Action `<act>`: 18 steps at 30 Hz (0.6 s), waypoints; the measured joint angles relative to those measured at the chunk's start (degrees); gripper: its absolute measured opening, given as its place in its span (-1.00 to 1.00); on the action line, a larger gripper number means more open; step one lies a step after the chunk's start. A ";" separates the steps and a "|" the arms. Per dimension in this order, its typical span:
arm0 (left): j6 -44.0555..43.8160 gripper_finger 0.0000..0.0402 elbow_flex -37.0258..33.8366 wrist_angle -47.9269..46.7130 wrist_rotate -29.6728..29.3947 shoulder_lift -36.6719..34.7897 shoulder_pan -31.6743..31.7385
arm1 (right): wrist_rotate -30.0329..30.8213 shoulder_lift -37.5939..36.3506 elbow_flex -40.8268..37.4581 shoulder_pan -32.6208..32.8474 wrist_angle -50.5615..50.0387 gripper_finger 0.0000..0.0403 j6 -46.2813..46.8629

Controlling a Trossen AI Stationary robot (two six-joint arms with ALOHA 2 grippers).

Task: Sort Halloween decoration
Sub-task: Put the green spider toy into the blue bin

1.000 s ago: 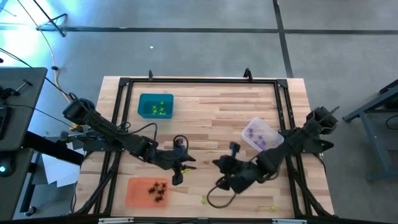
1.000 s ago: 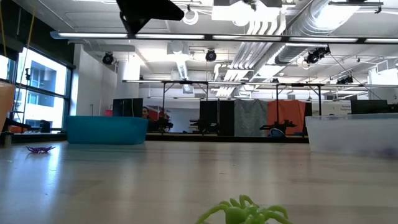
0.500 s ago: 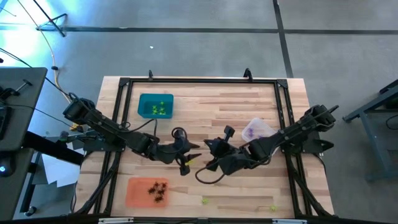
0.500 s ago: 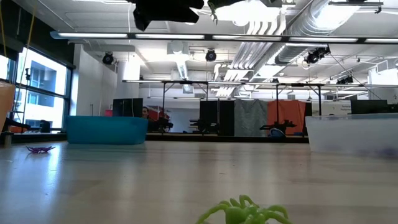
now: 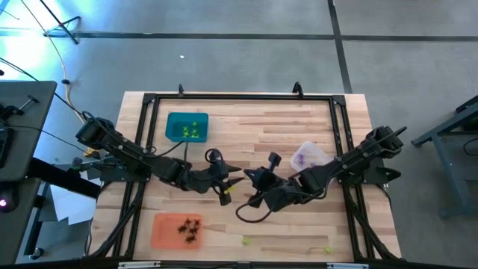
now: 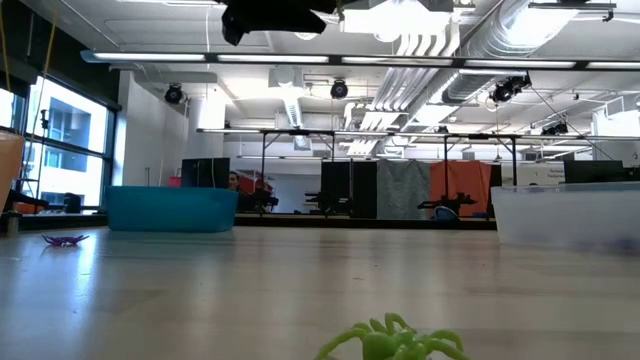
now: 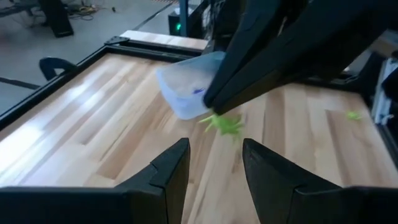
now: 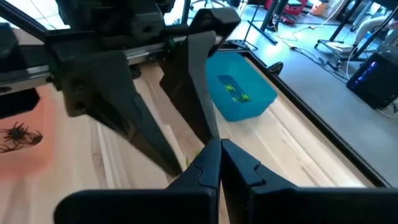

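Note:
Mid-table, my two grippers face each other tip to tip. My right gripper [image 5: 249,178] is shut on one yellow-green spider piece [image 7: 222,124] of the Halloween decoration, well above the wood. My left gripper [image 7: 214,165] is open; its fingers stand just short of that piece, one on either side, and touch nothing that shows. Loose yellow-green pieces [image 5: 245,240] [image 5: 327,249] lie near the front edge. A purple piece [image 6: 64,240] lies on the table in the low view. My right gripper pinches the yellow-green spider piece by its upper part [image 7: 213,116] at the very ends of its two shut fingers [image 7: 249,74]. The fingers slant down toward the table's left. The piece hangs below the fingertips, clear of the table, legs spread.
A teal tray [image 5: 187,127] with yellow-green pieces stands at the back left. An orange tray [image 5: 160,230] with black pieces is at the front left. A clear tray [image 5: 310,157] with purple pieces sits at the right. A black frame [image 5: 239,96] rims the table.
My right gripper has risen and gone from the front middle toward the far edge and left, tipping up nearer to level, with the spider piece in its shut fingers. My left gripper has moved toward the far edge from beside the orange tray and tipped up, and faces the right one.

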 joint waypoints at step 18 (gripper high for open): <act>1.88 -0.32 0.02 3.05 1.00 -0.02 0.86 | -0.21 -0.02 0.00 -0.04 5.31 -1.00 -4.52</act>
